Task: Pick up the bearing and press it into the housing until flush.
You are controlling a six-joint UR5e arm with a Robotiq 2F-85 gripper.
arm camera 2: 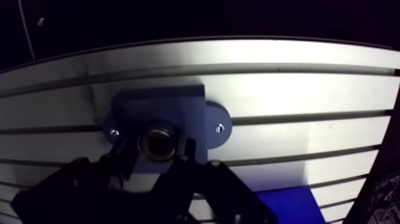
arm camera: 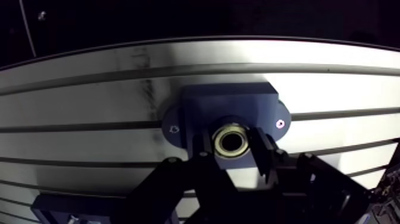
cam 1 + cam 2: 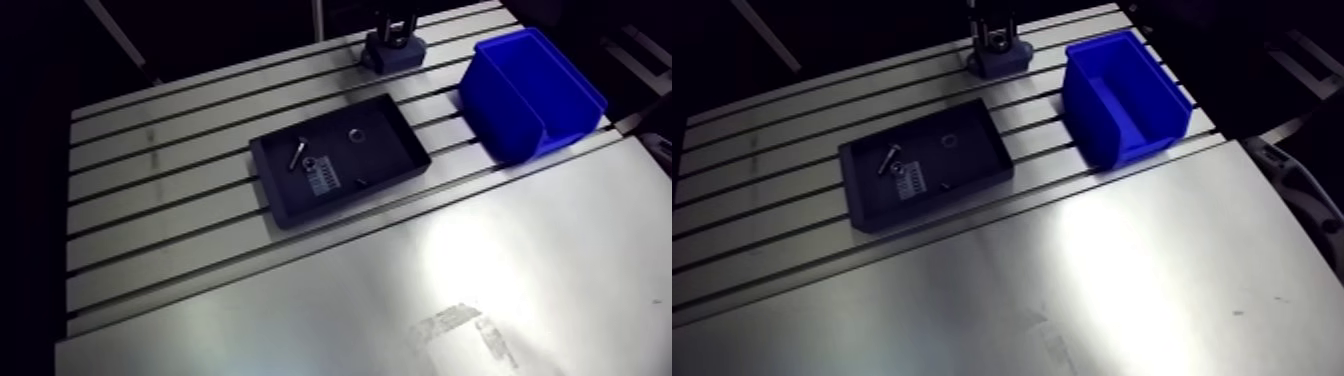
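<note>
The dark blue housing is bolted by its two side flanges to the slotted table, at the far edge in the arm view. The bearing, a shiny metal ring, sits at the housing's bore on its upper face. My gripper comes straight down over the housing and is shut on the bearing, one dark finger pressed against each side of the ring. I cannot tell how deep the bearing sits in the bore.
A black tray with several small parts lies mid-table, nearer than the housing. A blue bin stands to the right of the housing. A smooth metal plate covers the near part of the table.
</note>
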